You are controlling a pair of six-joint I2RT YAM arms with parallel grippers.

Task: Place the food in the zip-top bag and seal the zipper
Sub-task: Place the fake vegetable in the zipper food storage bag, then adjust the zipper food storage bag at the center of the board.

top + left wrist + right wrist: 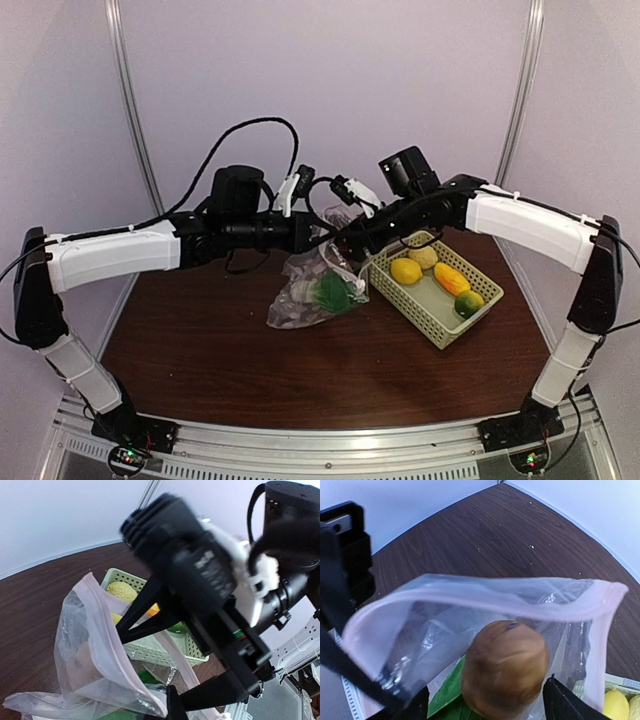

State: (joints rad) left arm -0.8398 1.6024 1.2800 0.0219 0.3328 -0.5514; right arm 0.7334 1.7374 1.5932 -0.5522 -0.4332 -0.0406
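The clear zip-top bag (305, 295) is held up with its mouth open; its pink zipper strip (485, 591) rings the opening. A white slider tab shows at the strip's front end. My left gripper (303, 235) is shut on the bag's mouth edge. My right gripper (485, 707) is open just over the mouth. The brown round piece (505, 672) sits between and just below its spread fingers, blurred, inside the bag rim. The green leafy vegetable (331, 292) lies in the bag. In the left wrist view the brown piece (82, 665) shows through the plastic.
A pale green lattice basket (400, 300) stands right of the bag. It holds a yellow lemon (405, 270), a pale potato (424, 257), an orange carrot piece (451, 278) and a green and orange piece (468, 303). Both arms crowd together above the bag.
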